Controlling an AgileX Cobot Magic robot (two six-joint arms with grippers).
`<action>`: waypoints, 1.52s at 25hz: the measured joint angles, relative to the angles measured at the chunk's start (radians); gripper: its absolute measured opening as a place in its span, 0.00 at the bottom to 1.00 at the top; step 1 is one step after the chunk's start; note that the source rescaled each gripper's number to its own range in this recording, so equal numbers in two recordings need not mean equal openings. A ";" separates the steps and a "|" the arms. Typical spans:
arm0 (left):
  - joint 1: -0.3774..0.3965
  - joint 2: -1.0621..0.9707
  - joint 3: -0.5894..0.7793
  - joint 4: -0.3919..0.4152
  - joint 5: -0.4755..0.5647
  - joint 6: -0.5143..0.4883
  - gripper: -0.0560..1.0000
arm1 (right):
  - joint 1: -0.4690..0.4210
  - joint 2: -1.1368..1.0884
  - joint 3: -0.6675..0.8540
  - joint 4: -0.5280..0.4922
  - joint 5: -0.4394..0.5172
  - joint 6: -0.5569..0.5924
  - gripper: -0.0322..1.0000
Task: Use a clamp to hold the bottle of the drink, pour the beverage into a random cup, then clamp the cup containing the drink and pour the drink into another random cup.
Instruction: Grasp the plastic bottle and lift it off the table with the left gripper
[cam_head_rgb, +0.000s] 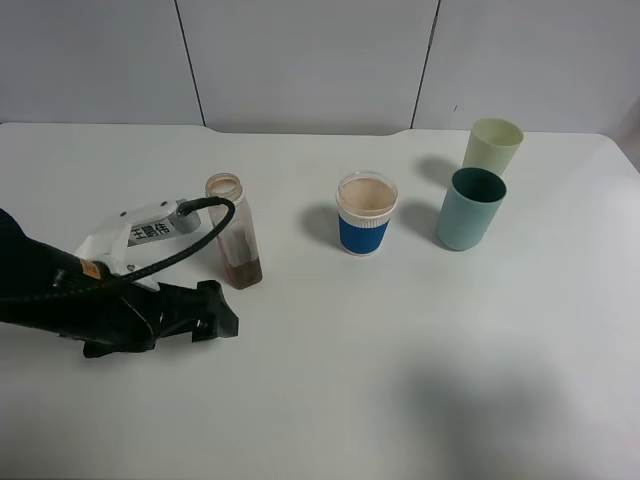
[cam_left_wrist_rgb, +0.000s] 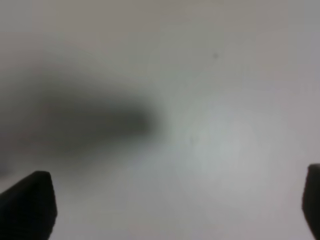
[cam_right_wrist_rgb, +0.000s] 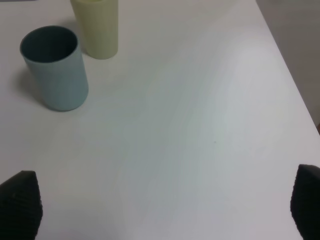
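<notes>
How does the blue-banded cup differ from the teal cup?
The blue-banded cup holds light-brown drink; the teal cup looks empty. The blue-banded cup has a white ribbed band and clear rim; the teal cup is one plain colour. The blue-banded cup is shorter than the teal cup. Both stand upright on the white table.

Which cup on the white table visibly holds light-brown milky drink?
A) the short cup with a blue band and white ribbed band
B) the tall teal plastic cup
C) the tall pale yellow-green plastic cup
A: the short blue-banded cup shows light-brown milky drink near its rim; the tall teal plastic cup is dark and bare inside, and the tall pale yellow-green plastic cup shows no brown.
</notes>
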 joint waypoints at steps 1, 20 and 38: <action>-0.005 0.018 0.001 -0.002 -0.024 0.000 1.00 | 0.000 0.000 0.000 0.000 0.000 0.000 1.00; -0.217 0.302 0.005 -0.294 -0.600 0.173 1.00 | 0.000 0.000 0.000 0.000 0.000 0.000 1.00; -0.392 0.469 -0.122 -0.477 -0.813 0.204 1.00 | 0.000 0.000 0.000 0.000 0.000 0.000 1.00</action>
